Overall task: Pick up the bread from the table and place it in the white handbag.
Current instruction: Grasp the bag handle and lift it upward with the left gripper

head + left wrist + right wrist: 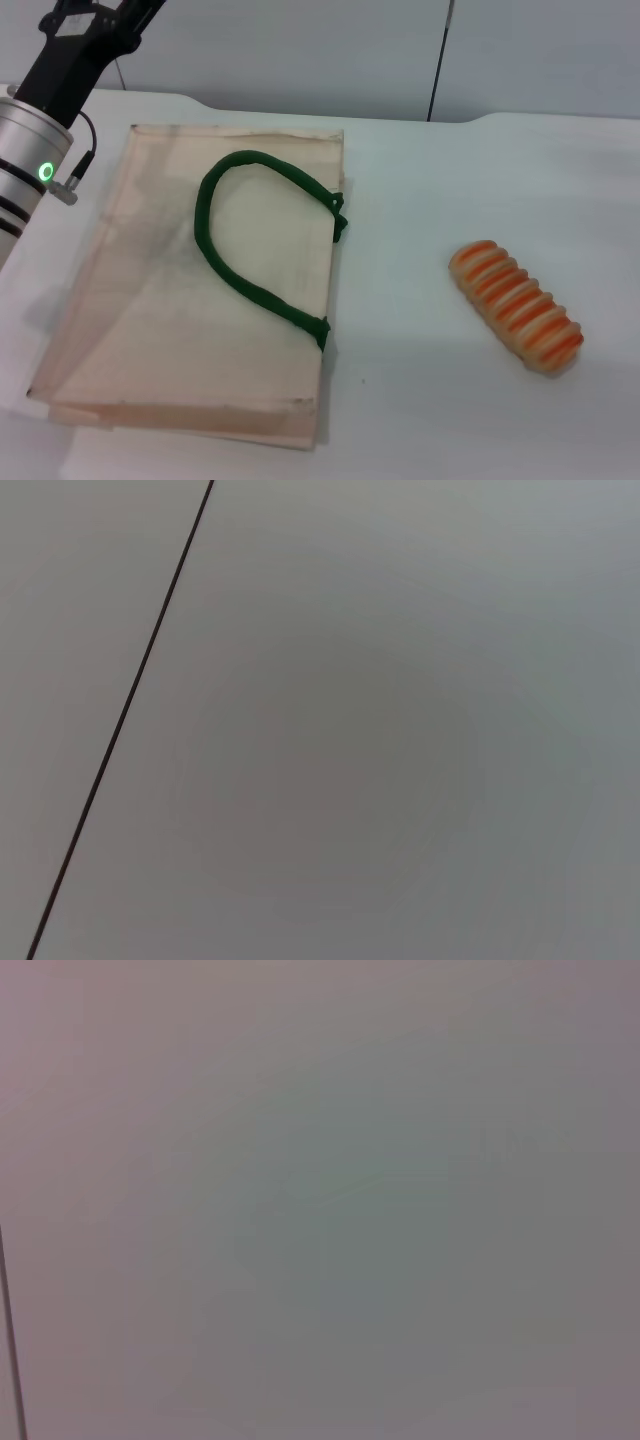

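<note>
The bread point(517, 307), a small loaf with orange and cream stripes, lies on the white table point(420, 400) at the right. The white handbag point(150, 320) lies flat at the left, its dark green rope handle point(245, 235) looped on top. My left arm point(40, 130) shows at the upper left edge, raised beside the bag's far left corner; its fingers are out of view. My right gripper is out of view. Both wrist views show only a plain grey surface.
A grey wall with a thin dark vertical seam point(440, 60) stands behind the table's far edge. Bare tabletop lies between the bag and the bread.
</note>
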Motion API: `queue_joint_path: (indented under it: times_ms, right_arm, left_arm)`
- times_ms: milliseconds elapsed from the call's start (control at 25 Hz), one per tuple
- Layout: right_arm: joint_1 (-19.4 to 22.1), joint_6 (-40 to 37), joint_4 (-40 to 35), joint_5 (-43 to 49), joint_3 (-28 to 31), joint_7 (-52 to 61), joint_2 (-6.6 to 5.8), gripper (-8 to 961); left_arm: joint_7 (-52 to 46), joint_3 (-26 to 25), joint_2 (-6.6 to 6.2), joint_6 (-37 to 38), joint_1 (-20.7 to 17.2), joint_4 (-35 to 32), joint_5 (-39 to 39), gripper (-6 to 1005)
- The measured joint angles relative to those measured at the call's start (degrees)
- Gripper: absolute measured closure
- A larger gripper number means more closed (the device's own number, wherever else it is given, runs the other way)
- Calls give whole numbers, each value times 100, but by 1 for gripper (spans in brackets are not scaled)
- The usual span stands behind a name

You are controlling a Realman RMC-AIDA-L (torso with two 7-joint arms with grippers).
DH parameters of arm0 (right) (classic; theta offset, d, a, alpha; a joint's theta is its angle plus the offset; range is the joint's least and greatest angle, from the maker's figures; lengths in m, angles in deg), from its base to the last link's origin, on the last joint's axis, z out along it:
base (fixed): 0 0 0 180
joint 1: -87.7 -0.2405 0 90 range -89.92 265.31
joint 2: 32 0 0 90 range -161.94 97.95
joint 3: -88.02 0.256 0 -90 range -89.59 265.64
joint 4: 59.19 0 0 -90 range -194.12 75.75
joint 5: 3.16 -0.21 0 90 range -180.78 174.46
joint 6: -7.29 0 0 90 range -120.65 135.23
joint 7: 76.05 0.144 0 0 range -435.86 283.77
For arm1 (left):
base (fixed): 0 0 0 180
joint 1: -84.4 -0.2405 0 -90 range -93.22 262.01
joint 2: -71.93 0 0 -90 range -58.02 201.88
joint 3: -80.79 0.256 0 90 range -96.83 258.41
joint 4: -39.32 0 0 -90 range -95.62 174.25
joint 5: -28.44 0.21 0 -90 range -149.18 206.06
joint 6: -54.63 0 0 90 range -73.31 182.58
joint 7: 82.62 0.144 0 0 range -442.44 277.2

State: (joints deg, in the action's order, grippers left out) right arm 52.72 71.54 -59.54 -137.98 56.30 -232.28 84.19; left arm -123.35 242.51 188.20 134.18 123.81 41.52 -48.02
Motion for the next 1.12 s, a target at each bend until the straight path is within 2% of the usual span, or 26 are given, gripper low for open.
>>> queue_joint_path:
  times_ms: [560, 640, 840, 1040, 1120]
  right_arm:
    - [0, 0, -8, -9, 8, 18, 9, 69]
    - [0, -1, -7, -10, 9, 19, 9, 69]
    - [14, -52, -22, -9, 16, 22, 5, 68]
    - [24, -55, -44, -9, 53, 23, 1, 68]
    - [28, -55, -44, -9, 53, 24, -2, 68]
  left_arm:
    - [-32, 2, 0, -3, -32, -1, -2, 120]
    - [-286, 54, -22, -60, -23, 37, 80, 120]
    - [-1886, 221, -115, -207, 214, 756, 851, 121]
    - [-3952, 228, -182, -208, 624, 2044, 2247, 123]
    - [-4708, 231, -287, -163, 813, 2492, 3033, 123]
